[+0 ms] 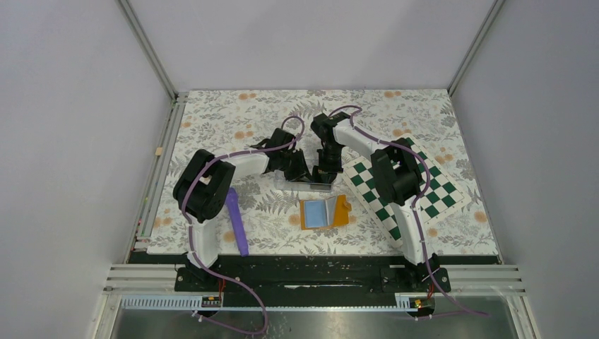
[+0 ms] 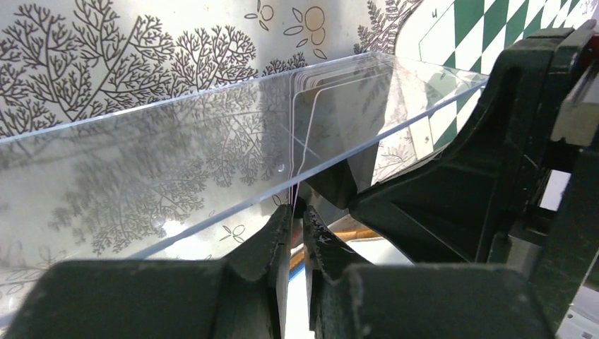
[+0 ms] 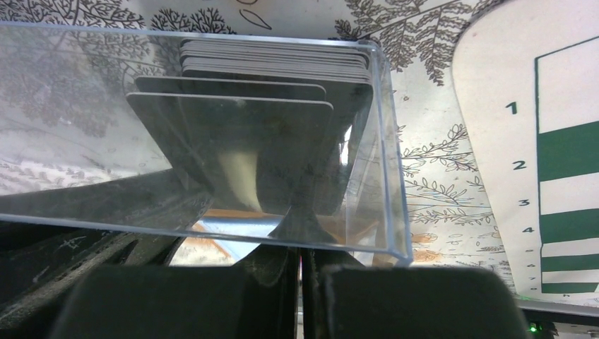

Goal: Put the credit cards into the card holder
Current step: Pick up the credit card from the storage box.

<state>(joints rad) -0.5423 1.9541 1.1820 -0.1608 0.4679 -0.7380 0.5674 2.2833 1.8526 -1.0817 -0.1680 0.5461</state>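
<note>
Several dark grey credit cards point(image 3: 254, 134) stand leaning inside a clear plastic box point(image 3: 385, 141), with more stacked flat behind them. The box point(image 1: 309, 185) lies between both grippers at the table's middle. My left gripper point(image 2: 298, 212) has its fingers nearly together on a card in the box, seen edge-on between the tips. My right gripper point(image 3: 302, 251) is shut with nothing in it, its tips at the box's near wall. The card holder point(image 1: 323, 212), orange with light blue lining, lies open just in front of the box.
A purple strip point(image 1: 237, 220) lies at the front left by the left arm. A green and white checkerboard mat point(image 1: 410, 187) covers the right side under the right arm. The tablecloth point(image 1: 233, 113) carries a fern pattern.
</note>
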